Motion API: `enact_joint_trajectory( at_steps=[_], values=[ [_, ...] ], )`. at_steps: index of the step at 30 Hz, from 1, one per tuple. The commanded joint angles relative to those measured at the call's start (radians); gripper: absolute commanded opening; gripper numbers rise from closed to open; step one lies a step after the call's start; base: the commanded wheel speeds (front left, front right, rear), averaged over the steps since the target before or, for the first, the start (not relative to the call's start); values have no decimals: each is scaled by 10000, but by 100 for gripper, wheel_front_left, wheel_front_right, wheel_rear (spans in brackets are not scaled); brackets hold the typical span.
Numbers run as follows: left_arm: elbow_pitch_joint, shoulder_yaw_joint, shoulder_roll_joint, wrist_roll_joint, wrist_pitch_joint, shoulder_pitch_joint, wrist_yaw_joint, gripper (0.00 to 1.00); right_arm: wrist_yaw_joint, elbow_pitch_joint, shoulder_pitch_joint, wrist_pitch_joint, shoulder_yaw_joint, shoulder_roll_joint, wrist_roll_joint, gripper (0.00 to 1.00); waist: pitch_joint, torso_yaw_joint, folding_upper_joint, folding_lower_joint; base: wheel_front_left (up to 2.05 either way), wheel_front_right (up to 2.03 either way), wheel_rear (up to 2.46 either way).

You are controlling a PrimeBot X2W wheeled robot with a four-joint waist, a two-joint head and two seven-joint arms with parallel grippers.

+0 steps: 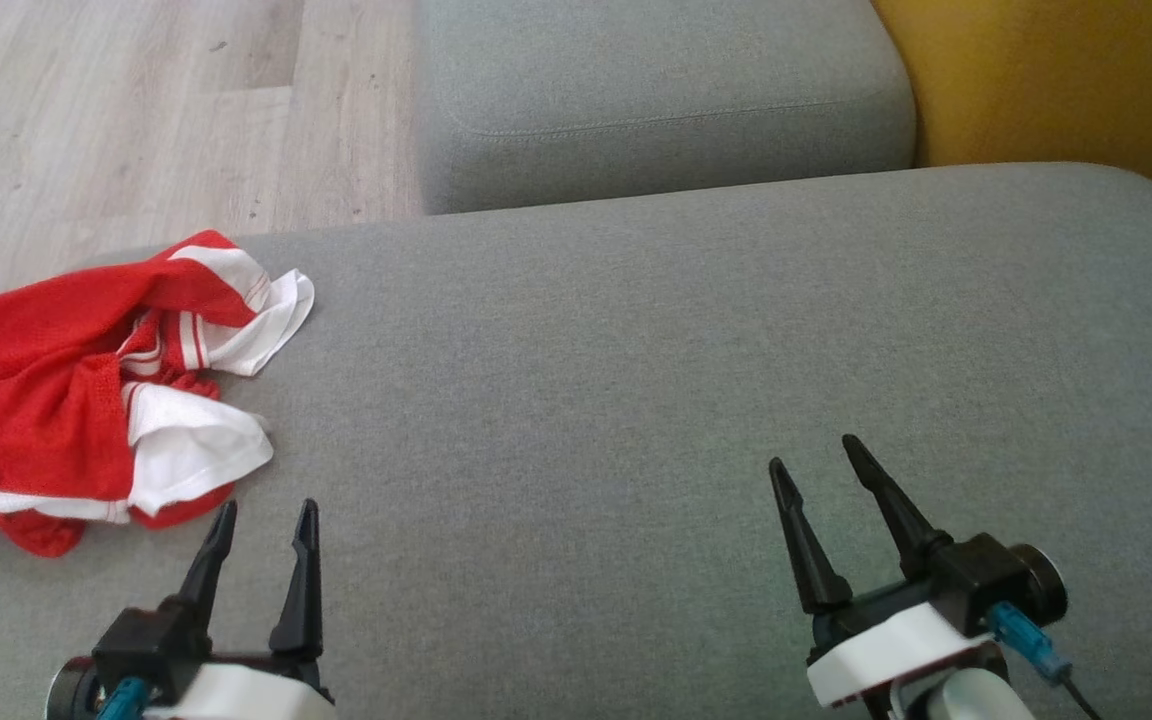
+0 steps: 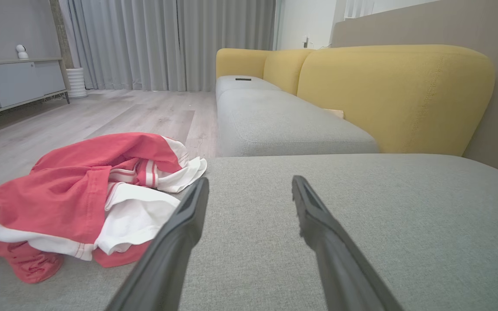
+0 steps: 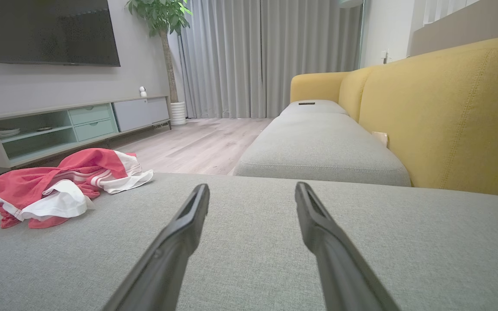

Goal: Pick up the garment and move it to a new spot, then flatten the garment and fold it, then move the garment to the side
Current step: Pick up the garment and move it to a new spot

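Note:
A crumpled red and white garment (image 1: 86, 390) lies bunched at the left edge of the grey sofa seat (image 1: 636, 380). My left gripper (image 1: 267, 507) hovers open just in front of it, nothing between its fingers. In the left wrist view the garment (image 2: 76, 194) sits left of the open left gripper (image 2: 249, 183). My right gripper (image 1: 816, 452) stands open over bare cushion at the lower right, far from the garment. Far off to the left in the right wrist view lies the garment (image 3: 59, 188), well clear of the open right gripper (image 3: 252, 190).
A second grey seat cushion (image 1: 656, 90) adjoins at the back, with a yellow backrest (image 1: 1056, 70) to the right. Wooden floor (image 1: 136, 110) lies beyond the left edge. A TV cabinet (image 3: 59, 125) stands across the room.

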Motion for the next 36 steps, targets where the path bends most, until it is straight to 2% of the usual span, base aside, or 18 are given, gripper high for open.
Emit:
enact_joint_trajectory(
  at_steps=[1, 23, 28, 36],
  values=[
    [-315, 330, 109, -94, -122, -434, -1, 100, 77, -275, -298, -109, 157, -61, -39, 100, -4, 5, 0, 0, 0, 0, 0],
    [-294, 474, 109, -212, -122, -367, 156, 100, 77, -124, -196, -109, 118, -60, 82, 100, -94, 170, 0, 0, 0, 0, 0],
    [-283, 539, 108, -247, -122, -364, 204, 100, 77, -143, -149, -109, 131, -60, 102, 100, -126, 374, 0, 0, 0, 0, 0],
    [-274, 668, 108, -236, -122, -212, 281, 100, 77, -97, 34, -109, 191, -60, 168, 100, -231, 1325, 0, 0, 0, 0, 0]
  ],
)
